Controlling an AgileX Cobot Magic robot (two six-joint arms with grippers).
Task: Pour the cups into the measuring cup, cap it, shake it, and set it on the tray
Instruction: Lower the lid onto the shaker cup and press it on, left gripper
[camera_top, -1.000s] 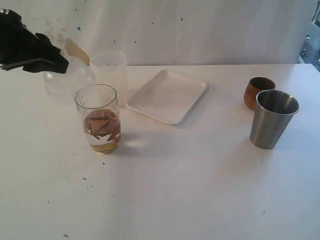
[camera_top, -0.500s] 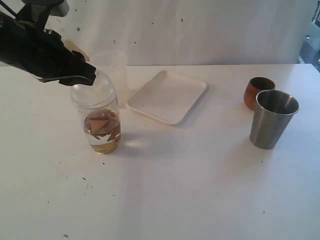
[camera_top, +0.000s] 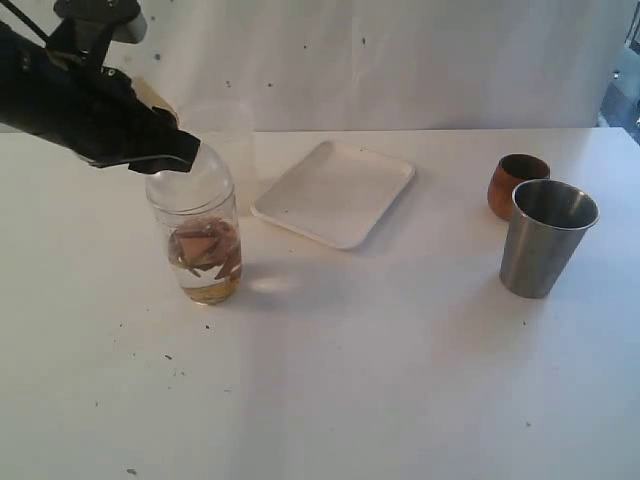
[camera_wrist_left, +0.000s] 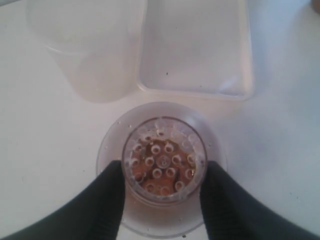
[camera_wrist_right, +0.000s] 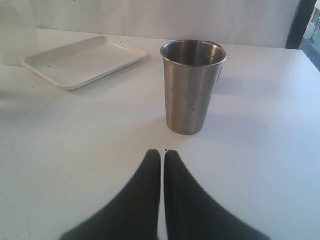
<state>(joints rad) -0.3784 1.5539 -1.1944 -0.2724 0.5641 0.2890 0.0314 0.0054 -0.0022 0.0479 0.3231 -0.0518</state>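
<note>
Left end effector clamped on cap; cap sits on mouth of measuring cup, left side of table. Brownish liquid and pieces inside. Frosted cup just behind it. Tray mid-table, farther back. Steel tumbler and wooden cup at right. Right end effector pinched together, holding nothing, near steel tumbler.

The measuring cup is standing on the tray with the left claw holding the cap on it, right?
No: the measuring cup stands on the table beside the tray, as the exterior view shows. The left claw does hold the cap on it.
</note>
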